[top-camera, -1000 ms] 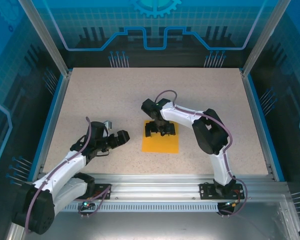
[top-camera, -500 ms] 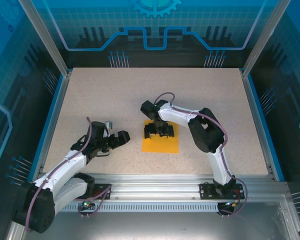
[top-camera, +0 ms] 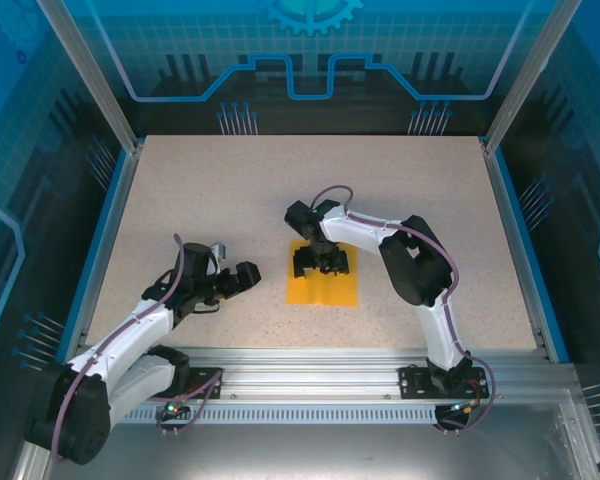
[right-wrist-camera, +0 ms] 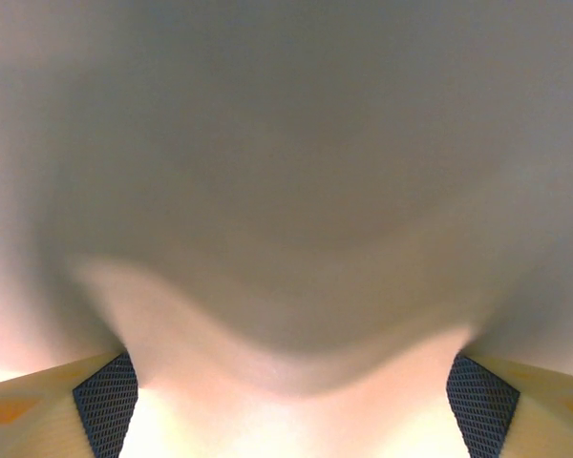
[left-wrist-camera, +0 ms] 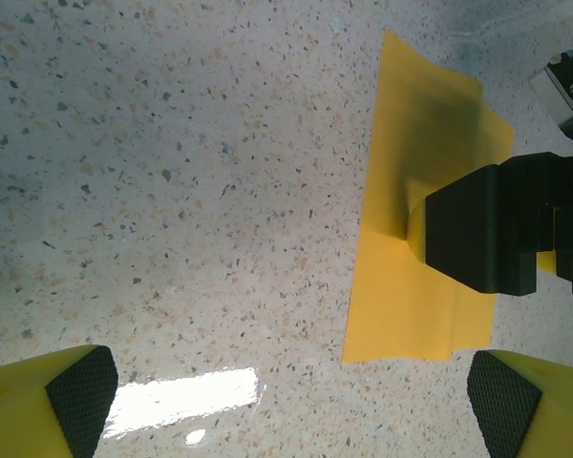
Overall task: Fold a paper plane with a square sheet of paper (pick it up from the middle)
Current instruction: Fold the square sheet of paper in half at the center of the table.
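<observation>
The square sheet of paper (top-camera: 323, 289) lies orange-yellow on the speckled table, in front of the middle. My right gripper (top-camera: 322, 264) points down onto the sheet's far half, its fingertips pressed on the paper. In the right wrist view its jaws (right-wrist-camera: 291, 405) stand wide apart, open, and the paper (right-wrist-camera: 286, 315) humps up blurred between the two pads (right-wrist-camera: 107, 401). The left wrist view shows the sheet (left-wrist-camera: 411, 296) buckled beside the right gripper's black finger (left-wrist-camera: 487, 229). My left gripper (top-camera: 245, 277) hovers open just left of the sheet, its pads (left-wrist-camera: 81, 396) holding nothing.
The table (top-camera: 230, 190) is a beige speckled board with blue rails at its left and right sides. An aluminium rail (top-camera: 310, 360) carrying both arm bases runs along the near edge. A bright glare patch (left-wrist-camera: 181, 401) lies on the tabletop under the left gripper.
The right gripper's fingers have drawn slightly closer together on the sheet, and the paper bulges between them. The left arm has stayed where it was.
</observation>
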Controlling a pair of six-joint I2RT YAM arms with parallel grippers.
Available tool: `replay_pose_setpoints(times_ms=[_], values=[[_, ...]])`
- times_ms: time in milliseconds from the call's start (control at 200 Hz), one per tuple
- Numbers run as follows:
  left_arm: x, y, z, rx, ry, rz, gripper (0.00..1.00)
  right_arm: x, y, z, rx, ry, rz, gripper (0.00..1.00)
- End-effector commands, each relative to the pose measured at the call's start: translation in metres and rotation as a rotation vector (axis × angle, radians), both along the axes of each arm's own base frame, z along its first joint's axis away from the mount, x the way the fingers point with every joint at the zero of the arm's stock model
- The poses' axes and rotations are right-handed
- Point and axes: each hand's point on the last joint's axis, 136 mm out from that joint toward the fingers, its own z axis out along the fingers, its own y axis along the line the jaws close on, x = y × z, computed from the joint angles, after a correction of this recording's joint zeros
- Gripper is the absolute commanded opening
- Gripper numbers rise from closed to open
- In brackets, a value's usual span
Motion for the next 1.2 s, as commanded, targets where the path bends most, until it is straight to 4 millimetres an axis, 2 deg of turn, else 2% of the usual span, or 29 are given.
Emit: replay_pose_setpoints(times_ms=[0, 135, 200, 250, 475, 635, 750, 870, 965, 1035, 1195], values=[[0.003, -0.003, 0.008, -0.029, 0.003, 0.003, 0.98, -0.009, -0.008, -0.019, -0.034, 0.057, 0.04, 0.85], [0.003, -0.003, 0.009, -0.027, 0.004, 0.003, 0.98, -0.002, 0.003, 0.002, 0.025, 0.017, 0.071, 0.69], [0.003, -0.002, 0.009, -0.025, 0.005, 0.006, 0.98, 0.0, 0.005, 0.01, 0.037, 0.002, 0.078, 0.64], [0.003, -0.002, 0.01, -0.026, 0.003, 0.008, 0.99, 0.001, 0.004, 0.014, 0.041, -0.003, 0.083, 0.57], [0.003, -0.001, 0.014, -0.028, -0.003, 0.016, 0.98, 0.0, 0.011, 0.044, 0.128, -0.056, 0.1, 0.45], [0.003, -0.001, 0.014, -0.038, 0.003, 0.03, 0.98, 0.0, 0.017, 0.067, 0.257, -0.091, 0.106, 0.31], [0.003, -0.002, 0.013, -0.048, 0.008, 0.04, 0.99, -0.001, 0.019, 0.079, 0.368, -0.084, 0.092, 0.32], [0.003, -0.004, 0.016, -0.067, 0.003, 0.048, 0.98, -0.001, 0.035, 0.103, 0.588, -0.101, 0.101, 0.34], [0.004, -0.009, 0.019, -0.081, -0.003, 0.042, 0.99, 0.003, 0.037, 0.119, 0.763, -0.111, 0.058, 0.35], [0.004, -0.014, 0.022, -0.091, -0.008, 0.035, 0.98, 0.008, 0.027, 0.118, 0.811, -0.125, 0.017, 0.37], [0.001, -0.029, 0.024, -0.09, -0.015, 0.017, 0.98, 0.002, -0.004, 0.073, 0.711, -0.073, -0.058, 0.37]])
